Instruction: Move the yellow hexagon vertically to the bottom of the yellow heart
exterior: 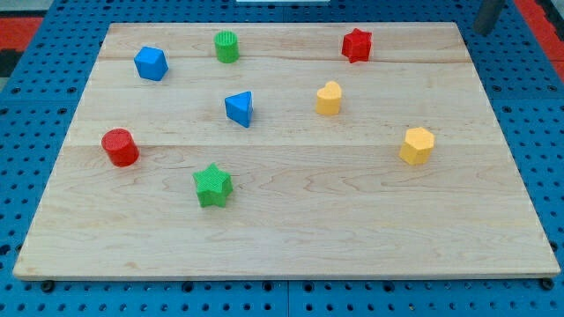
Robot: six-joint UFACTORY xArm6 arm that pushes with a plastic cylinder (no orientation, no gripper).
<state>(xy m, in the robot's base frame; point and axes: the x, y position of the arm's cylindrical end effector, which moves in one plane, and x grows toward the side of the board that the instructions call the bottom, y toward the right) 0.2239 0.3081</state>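
- We see a wooden board (291, 238) that fills most of the view; it lies on a blue pegboard surface (35, 299) with many small holes.
- At the view's top right corner there is a dark, blurred shape (487, 13), off the board. It is our rod; my tip shows at its lower end, farther right than all the blocks.
- The yellow hexagon (417, 145) stands at the view's right, a little above the middle height of the board. It touches no other block.
- The yellow heart (329, 99) stands up and to the left of the hexagon, well apart from it. The hexagon is lower than the heart but clearly to its right, not straight under it.
- The green star (212, 185) is the lowest block, left of the centre.
- The red cylinder (119, 147) is near the board's left edge.
- The blue block with several facets (151, 63) is at the top left.
- The blue triangle (239, 108) is near the centre, left of the heart.
- The red star (356, 45) is at the top, above the heart and slightly right.
- The green cylinder (226, 46) is at the top, left of the centre.
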